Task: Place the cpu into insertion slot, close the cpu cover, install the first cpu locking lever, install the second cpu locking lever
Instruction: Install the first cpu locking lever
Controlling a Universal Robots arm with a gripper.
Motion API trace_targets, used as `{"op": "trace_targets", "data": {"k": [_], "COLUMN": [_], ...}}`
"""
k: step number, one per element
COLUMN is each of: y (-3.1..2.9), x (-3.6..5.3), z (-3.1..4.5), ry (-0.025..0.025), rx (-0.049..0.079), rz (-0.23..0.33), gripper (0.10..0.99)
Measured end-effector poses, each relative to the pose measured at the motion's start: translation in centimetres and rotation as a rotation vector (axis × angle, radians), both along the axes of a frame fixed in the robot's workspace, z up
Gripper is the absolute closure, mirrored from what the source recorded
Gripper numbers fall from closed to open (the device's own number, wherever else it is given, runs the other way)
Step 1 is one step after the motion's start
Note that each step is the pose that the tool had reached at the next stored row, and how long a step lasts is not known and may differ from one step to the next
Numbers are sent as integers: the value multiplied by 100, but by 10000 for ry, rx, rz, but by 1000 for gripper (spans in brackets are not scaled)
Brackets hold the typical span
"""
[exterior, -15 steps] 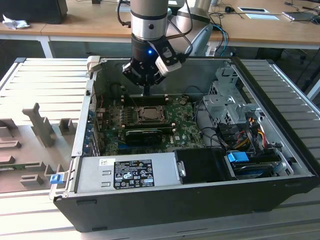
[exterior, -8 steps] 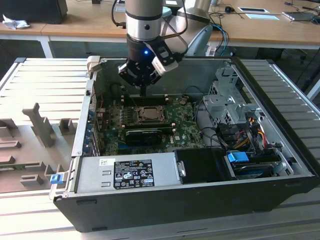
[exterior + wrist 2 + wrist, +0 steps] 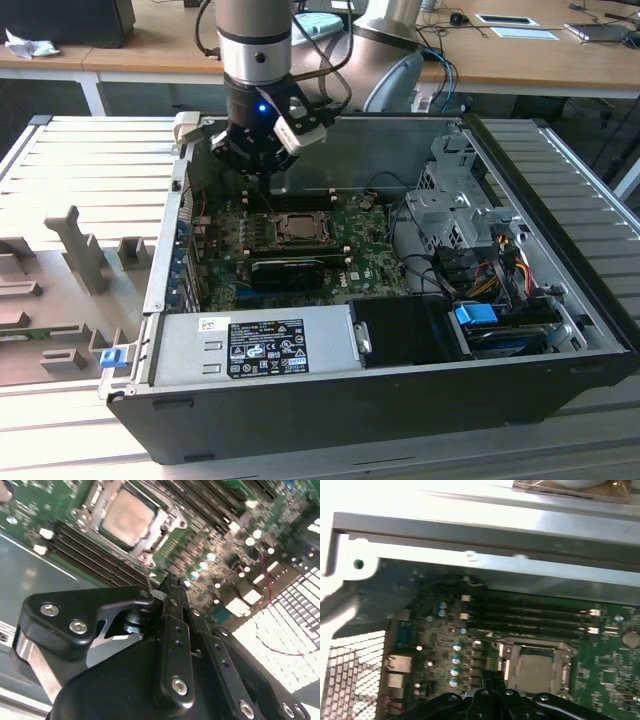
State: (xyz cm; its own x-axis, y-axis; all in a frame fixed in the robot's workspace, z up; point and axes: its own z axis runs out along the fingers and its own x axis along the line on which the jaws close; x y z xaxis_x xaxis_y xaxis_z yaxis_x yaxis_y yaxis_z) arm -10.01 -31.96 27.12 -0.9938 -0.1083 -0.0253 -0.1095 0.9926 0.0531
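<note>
The cpu (image 3: 297, 227) (image 3: 127, 517) (image 3: 536, 667), a pale silver square, lies flat in the insertion slot (image 3: 278, 215) on the green motherboard (image 3: 370, 262). The cpu cover (image 3: 167, 516) (image 3: 568, 666), a silver frame, lies down around the chip in both wrist views. I cannot make out how the locking levers stand. My gripper (image 3: 262, 175) (image 3: 167, 580) (image 3: 490, 676) hangs above the board's rear corner, toward the exterior view's left of the socket. Its black fingers are shut, with nothing between them, and they are clear of the chip.
The open computer case (image 3: 560, 300) surrounds the board. A long black card (image 3: 290, 268) lies just in front of the socket. Memory slots (image 3: 530, 617) run behind it. A power supply (image 3: 255, 345), drive cage (image 3: 450, 200) and cables (image 3: 490, 265) fill the front and right.
</note>
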Motion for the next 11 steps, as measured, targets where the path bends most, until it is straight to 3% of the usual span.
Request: {"op": "trace_targets", "data": {"k": [4, 11], "y": [10, 180], "x": [-137, -169], "z": [-54, -115], "ry": [-44, -43], "rx": [0, 0], "rz": [2, 2], "gripper": [980, 980]}}
